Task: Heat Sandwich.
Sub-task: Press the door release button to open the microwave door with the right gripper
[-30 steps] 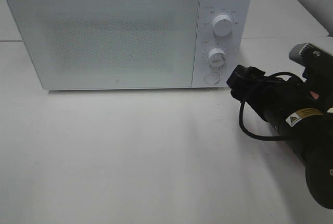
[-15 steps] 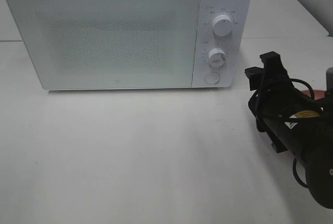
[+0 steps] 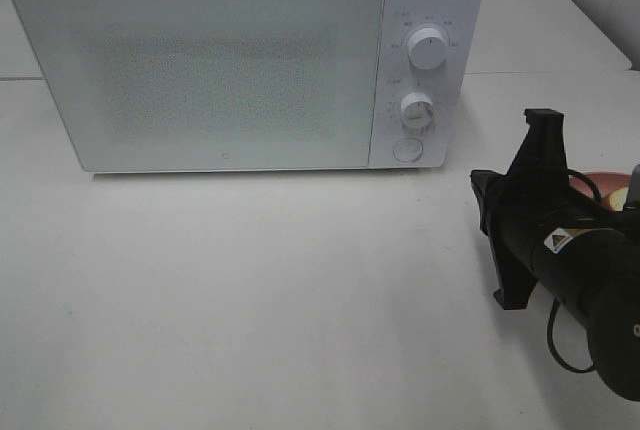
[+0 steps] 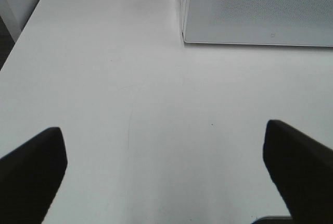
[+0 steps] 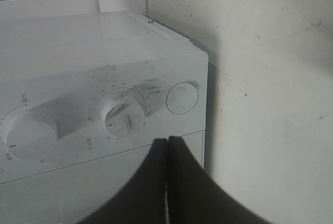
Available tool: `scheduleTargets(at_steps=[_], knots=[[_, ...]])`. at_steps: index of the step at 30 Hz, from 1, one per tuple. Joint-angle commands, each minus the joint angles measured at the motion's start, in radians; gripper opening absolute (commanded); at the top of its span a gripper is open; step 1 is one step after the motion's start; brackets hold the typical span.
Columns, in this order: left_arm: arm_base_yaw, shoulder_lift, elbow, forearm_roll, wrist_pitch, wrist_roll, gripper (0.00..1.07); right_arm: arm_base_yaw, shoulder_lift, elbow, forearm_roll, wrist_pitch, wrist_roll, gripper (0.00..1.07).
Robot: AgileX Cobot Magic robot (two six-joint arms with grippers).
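My right gripper (image 5: 167, 182) is clenched, fingers pressed together on nothing, facing the microwave (image 3: 200, 70) dials; my left gripper (image 4: 166, 177) is spread wide above the white table (image 3: 250, 300). A pink plate (image 3: 601, 179) peeks from behind the right arm; the sandwich I cannot make out there.

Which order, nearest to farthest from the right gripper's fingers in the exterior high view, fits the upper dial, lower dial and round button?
From the right gripper:
1. round button, lowest of the three.
2. lower dial, in the middle.
3. upper dial, highest.
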Motion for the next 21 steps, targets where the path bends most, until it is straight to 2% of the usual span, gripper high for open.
scheduleTargets(at_steps=[1,8,14,21], knots=[[0.002,-0.026,0.001,-0.001,-0.008,0.000,0.98,0.002,-0.002,-0.011,-0.004,0.015,0.006,0.00],[0.002,-0.026,0.001,-0.001,-0.008,0.000,0.98,-0.035,0.013,-0.046,-0.039,0.060,-0.002,0.00],[0.002,-0.026,0.001,-0.001,-0.008,0.000,0.98,-0.083,0.088,-0.122,-0.137,0.073,0.026,0.00],[0.002,-0.026,0.001,-0.001,-0.008,0.000,0.98,-0.093,0.163,-0.186,-0.143,0.096,0.042,0.00]])
